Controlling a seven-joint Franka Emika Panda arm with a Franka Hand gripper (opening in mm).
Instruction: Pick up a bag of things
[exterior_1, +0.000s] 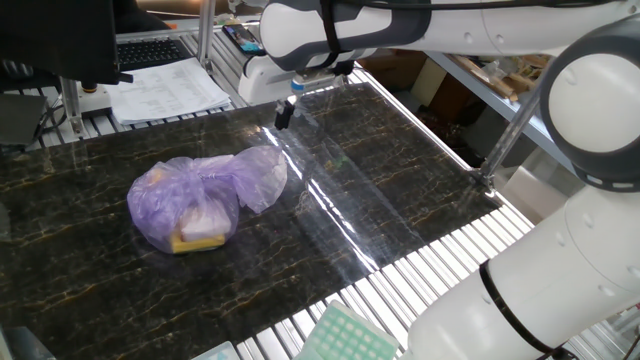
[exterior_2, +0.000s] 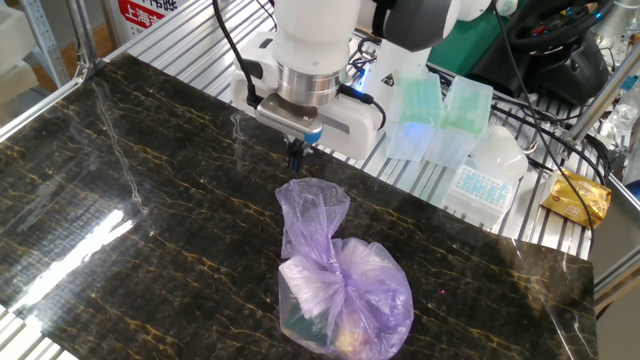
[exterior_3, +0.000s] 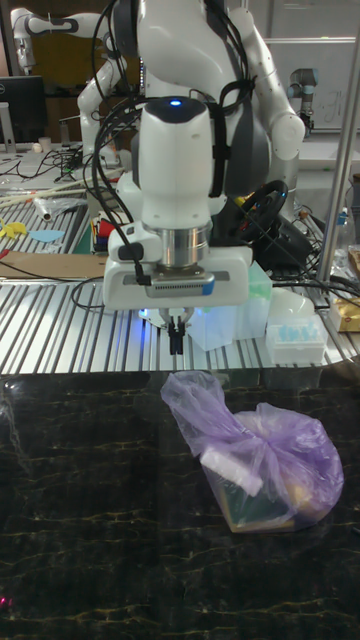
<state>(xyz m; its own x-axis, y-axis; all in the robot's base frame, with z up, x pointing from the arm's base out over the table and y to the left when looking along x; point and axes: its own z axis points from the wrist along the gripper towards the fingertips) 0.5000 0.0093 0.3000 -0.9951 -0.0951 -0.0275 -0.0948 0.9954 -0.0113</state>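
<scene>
The bag of things (exterior_1: 195, 195) is a wrinkly, translucent purple plastic bag lying on the dark marble tabletop (exterior_1: 380, 200). A yellow block and pale items show through it. Its loose, empty tail (exterior_2: 312, 208) points toward the arm. My gripper (exterior_1: 284, 115) hangs above the table just beyond that tail, apart from it. The fingers are pressed together with nothing between them. In the other fixed view the gripper (exterior_2: 295, 155) sits above the tail's tip and the bag (exterior_2: 345, 290) lies nearer the camera. The tall fixed view shows the gripper (exterior_3: 175, 342) over the bag (exterior_3: 265, 450).
Green-lidded tip boxes (exterior_2: 425, 115) and a white rack (exterior_2: 480, 185) stand on the ribbed aluminium frame behind the gripper, with a yellow packet (exterior_2: 575, 198) to the right. A keyboard and papers (exterior_1: 165, 85) lie past the table's far edge. Another green rack (exterior_1: 345, 340) sits by the near edge.
</scene>
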